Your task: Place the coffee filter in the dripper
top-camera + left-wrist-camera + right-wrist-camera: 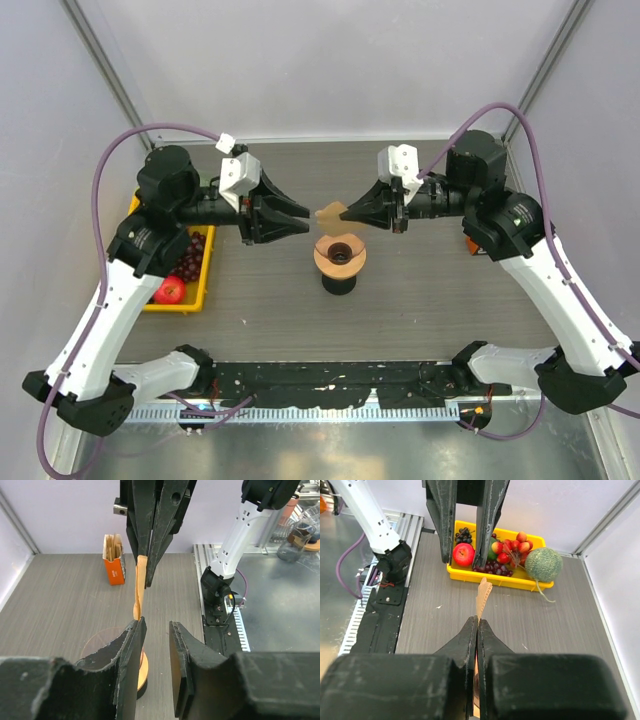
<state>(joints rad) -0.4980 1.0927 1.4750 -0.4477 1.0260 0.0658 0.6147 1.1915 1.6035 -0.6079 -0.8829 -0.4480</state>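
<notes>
The tan coffee filter (pixel 330 213) hangs in the air just above the orange dripper (pixel 340 255), which sits on a black base at mid-table. My right gripper (pixel 349 213) is shut on the filter's right end; in the right wrist view the filter (pixel 482 596) sticks out past the closed tips (pixel 477 623). My left gripper (pixel 302 220) is open, its tips just left of the filter and not holding it. In the left wrist view the filter (pixel 139 587) shows edge-on beyond my open left gripper (pixel 156 626). The dripper (pixel 143 672) is partly hidden behind the left finger.
A yellow tray (pixel 203 283) with an apple, grapes and other fruit stands at the left; it also shows in the right wrist view (pixel 496 579), with a green melon (pixel 543 564). An orange box of filters (pixel 114 560) stands at the right, behind the right arm.
</notes>
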